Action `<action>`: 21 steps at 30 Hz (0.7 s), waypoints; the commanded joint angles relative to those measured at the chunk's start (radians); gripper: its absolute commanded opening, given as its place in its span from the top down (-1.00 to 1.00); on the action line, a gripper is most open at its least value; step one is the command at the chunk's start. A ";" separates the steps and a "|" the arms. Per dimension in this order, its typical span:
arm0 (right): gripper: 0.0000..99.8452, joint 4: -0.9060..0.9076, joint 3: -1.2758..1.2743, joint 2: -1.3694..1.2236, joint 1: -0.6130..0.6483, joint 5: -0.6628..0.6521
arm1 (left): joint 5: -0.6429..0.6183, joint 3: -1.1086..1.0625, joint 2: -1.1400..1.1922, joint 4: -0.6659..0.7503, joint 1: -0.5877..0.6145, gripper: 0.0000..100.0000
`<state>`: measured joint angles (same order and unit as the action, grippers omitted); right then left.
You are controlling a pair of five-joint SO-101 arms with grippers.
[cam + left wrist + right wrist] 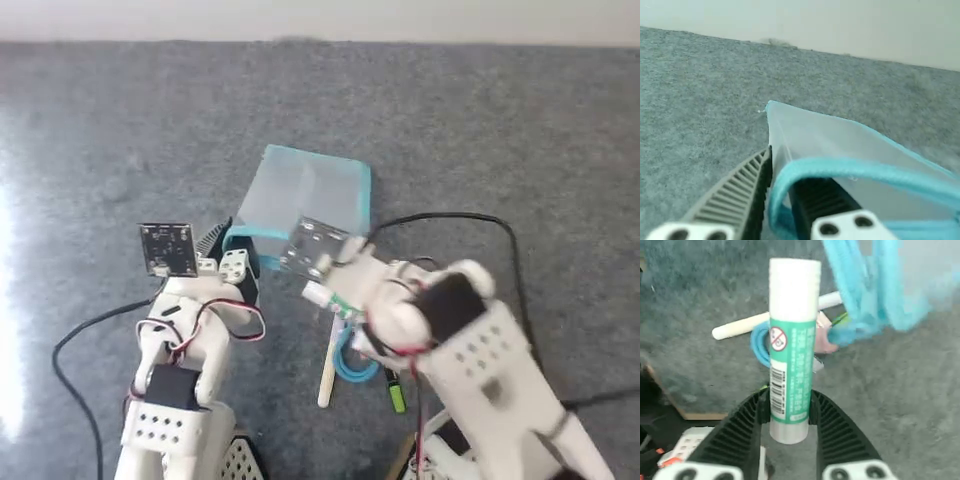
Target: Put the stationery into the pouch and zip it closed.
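Observation:
The translucent pouch (305, 205) with a teal rim lies at the table's middle. My left gripper (237, 258) is at its near left corner, shut on the teal rim (840, 167), which runs between the ribbed fingers (735, 200). My right gripper (789, 410) is shut on a white and green glue stick (792, 340), held just in front of the pouch's near edge (320, 292). The teal pouch opening (875, 290) hangs close beside the stick's tip. On the table below lie a white pen (328, 370), a blue loop (350, 362) and a green marker (397, 392).
A black cable (470, 218) curves over the grey felt table to the right of the pouch. Another cable (75, 335) runs left of the left arm. A wooden board edge (700, 415) shows beneath the right arm. Open felt lies behind the pouch.

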<state>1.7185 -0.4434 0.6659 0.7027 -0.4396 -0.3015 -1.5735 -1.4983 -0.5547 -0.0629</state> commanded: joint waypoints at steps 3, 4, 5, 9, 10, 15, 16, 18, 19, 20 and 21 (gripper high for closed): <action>0.98 0.021 0.222 -0.228 0.048 0.155 | 0.049 -0.004 -0.011 0.044 -0.038 0.98; 0.98 0.030 0.265 -0.269 0.044 0.164 | 0.060 -0.004 -0.008 0.044 -0.044 0.98; 0.98 0.041 0.302 -0.306 0.042 0.169 | 0.063 -0.005 -0.008 0.044 -0.049 0.98; 0.98 0.073 0.443 -0.443 0.038 0.187 | 0.064 -0.015 -0.012 0.044 -0.049 0.98; 0.98 0.074 0.473 -0.469 0.038 0.207 | 0.064 -0.015 -0.012 0.044 -0.049 0.98; 0.98 0.077 0.548 -0.555 0.005 0.247 | 0.084 -0.027 -0.008 0.044 -0.060 0.98; 0.98 0.079 0.555 -0.561 -0.019 0.249 | 0.107 -0.047 -0.014 0.049 -0.078 0.98; 0.98 0.079 0.566 -0.561 -0.084 0.267 | 0.163 -0.094 -0.014 0.084 -0.137 0.98; 0.98 0.079 0.571 -0.559 -0.117 0.273 | 0.189 -0.113 -0.012 0.098 -0.170 0.98; 0.98 0.079 0.577 -0.559 -0.148 0.278 | 0.206 -0.116 -0.006 0.100 -0.207 0.98; 0.98 0.079 0.583 -0.562 -0.171 0.279 | 0.216 -0.116 -0.006 0.091 -0.238 0.98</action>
<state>1.7568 0.0644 0.0936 0.6137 -0.1803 -0.1358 -1.6962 -1.4998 -0.4887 -0.2056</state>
